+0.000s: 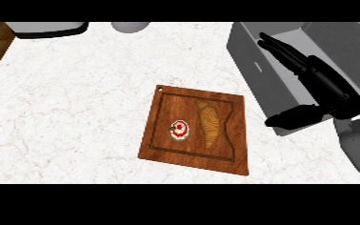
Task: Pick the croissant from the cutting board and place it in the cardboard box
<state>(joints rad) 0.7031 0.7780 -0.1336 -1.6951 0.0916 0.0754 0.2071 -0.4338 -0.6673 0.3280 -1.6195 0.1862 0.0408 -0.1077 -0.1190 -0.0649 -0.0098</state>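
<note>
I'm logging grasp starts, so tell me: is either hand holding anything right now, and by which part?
Nothing is held. The right hand is open over the box; the croissant lies on the cutting board.

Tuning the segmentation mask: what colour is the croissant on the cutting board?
Golden tan, close to the brown wooden cutting board under it. The croissant shows best in the head view.

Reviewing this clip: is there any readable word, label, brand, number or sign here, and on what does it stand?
None: no text can be read anywhere.
The cutting board, croissant and grey box carry no lettering.
The small red and white item on the board shows a pattern, no letters.
</note>
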